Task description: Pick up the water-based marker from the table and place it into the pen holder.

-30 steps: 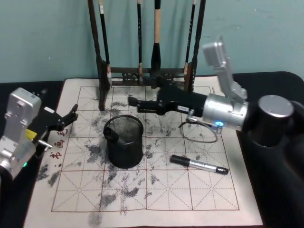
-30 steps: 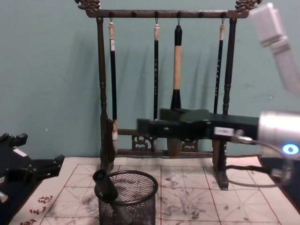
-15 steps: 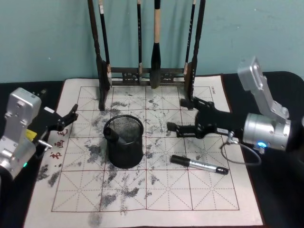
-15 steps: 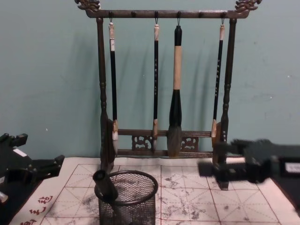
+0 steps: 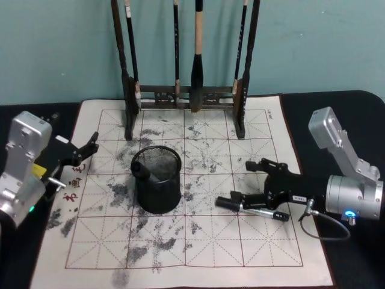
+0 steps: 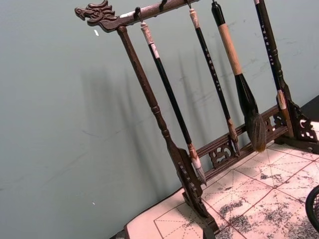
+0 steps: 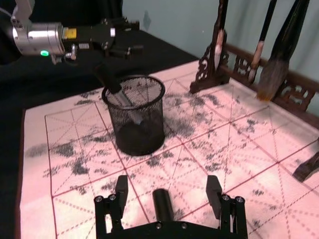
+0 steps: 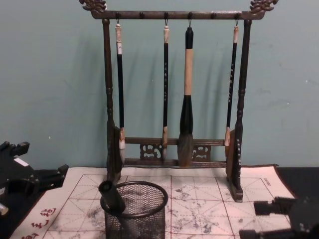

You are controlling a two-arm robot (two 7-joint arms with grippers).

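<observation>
The water-based marker [image 5: 255, 209] lies on the ink-stained grid mat [image 5: 198, 247], right of the pen holder [image 5: 157, 186], black cap toward the holder. My right gripper [image 5: 242, 180] is open and low over the marker. In the right wrist view the cap [image 7: 162, 203] sits between the two fingers [image 7: 121, 188], gripper [image 7: 167, 188] unclosed. The mesh pen holder [image 7: 134, 114] [image 8: 135, 211] stands upright with a black-capped pen [image 5: 142, 170] leaning inside against its rim. My left gripper [image 5: 89, 148] is parked open at the mat's left edge.
A tall dark wooden brush rack [image 5: 186, 90] [image 8: 174, 99] with several hanging brushes stands along the mat's far edge against the teal wall. Dark table [image 5: 337, 108] surrounds the mat. The right gripper [image 8: 255, 220] shows at the chest view's lower right.
My right arm swung from the space above and behind the pen holder out to the right and down, ending over the marker on the mat. The left arm stayed still.
</observation>
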